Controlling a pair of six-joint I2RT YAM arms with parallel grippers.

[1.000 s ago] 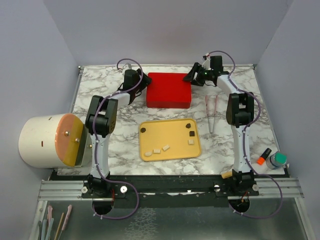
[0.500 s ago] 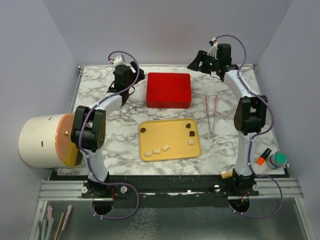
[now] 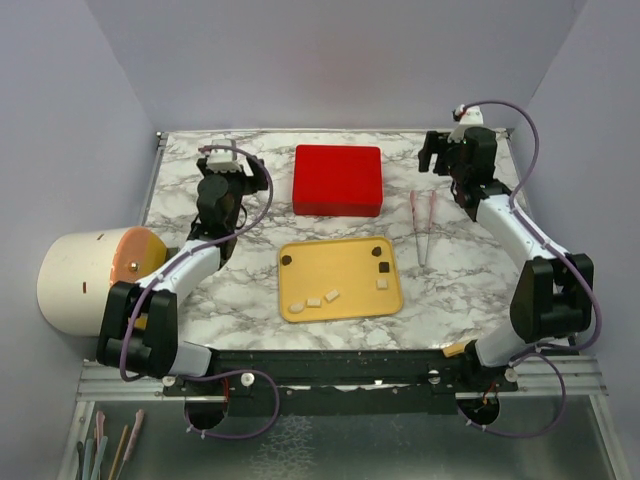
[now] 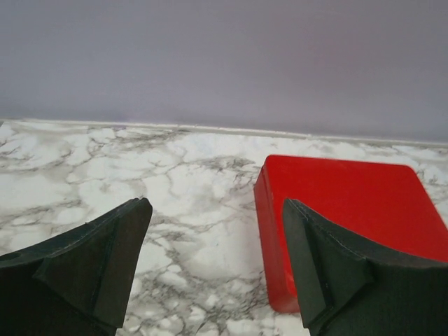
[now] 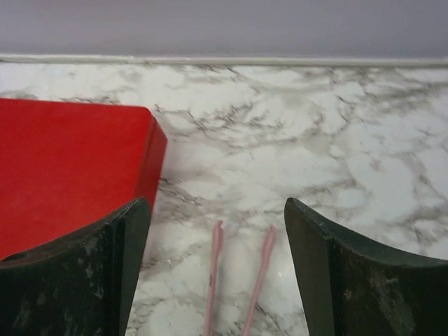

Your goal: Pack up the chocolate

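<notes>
1. The red box [image 3: 338, 180] sits shut at the back of the marble table [image 3: 460, 290], its lid on. Just in front of it the yellow tray [image 3: 340, 300] carries 3 dark chocolate pieces [image 3: 381, 267] near its far edge and 4 pale pieces [image 3: 331, 295] near its front.
2. The left gripper [image 4: 213, 273] hangs to the left of the box and the right gripper [image 5: 217, 269] to its right, both with jaws spread wide and nothing between them.
3. This would fit either pieces waiting to go in or a box closed again with some left on the tray (I can't see inside it).
4. Whichever it is, any lid handling looks best done with both arms gripping opposite edges evenly, so the box doesn't skid on the smooth marble.
5. The pink tweezers [image 3: 422, 228] lie right of the tray, well placed for such small pieces.
6. Plain lavender walls enclose the table; a white cylinder [image 3: 85, 282] lies at the left edge, and a marker [image 3: 527, 313] at the right front corner.
</notes>
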